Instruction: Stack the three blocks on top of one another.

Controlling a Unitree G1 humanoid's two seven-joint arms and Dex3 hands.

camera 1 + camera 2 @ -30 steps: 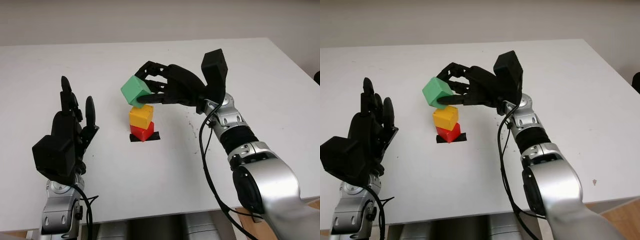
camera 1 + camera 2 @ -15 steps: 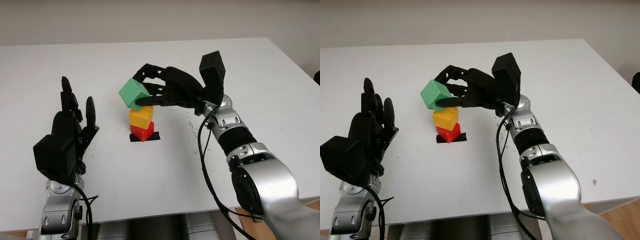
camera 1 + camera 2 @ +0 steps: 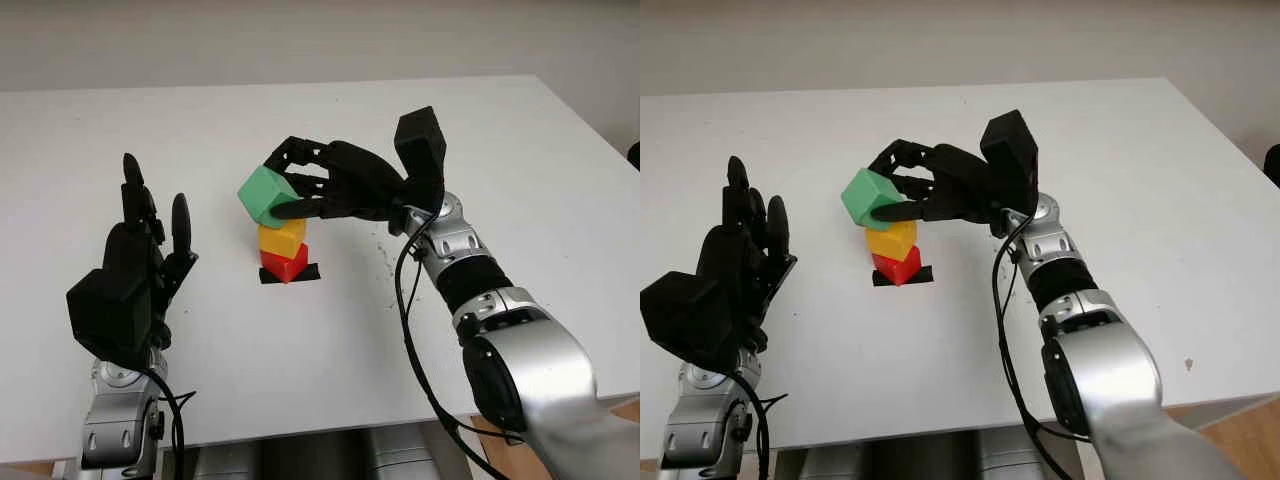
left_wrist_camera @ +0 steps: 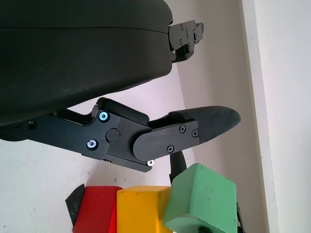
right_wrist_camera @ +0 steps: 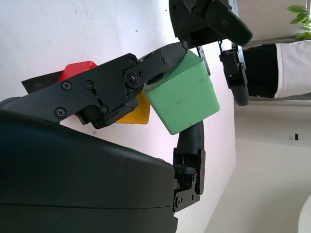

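The yellow block (image 3: 282, 238) already sat on the red block (image 3: 285, 264), the right hand (image 3: 335, 188) gripped the tilted green block (image 3: 264, 195) just above them, not yet placed, and the left hand (image 3: 135, 270) was open.

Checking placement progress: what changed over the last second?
The right hand, shut on the green foam cube, moved it slightly left and down toward the yellow cube, which sits on the red cube. It remains tilted and gripped. The open left hand and the two-cube stack stayed put.
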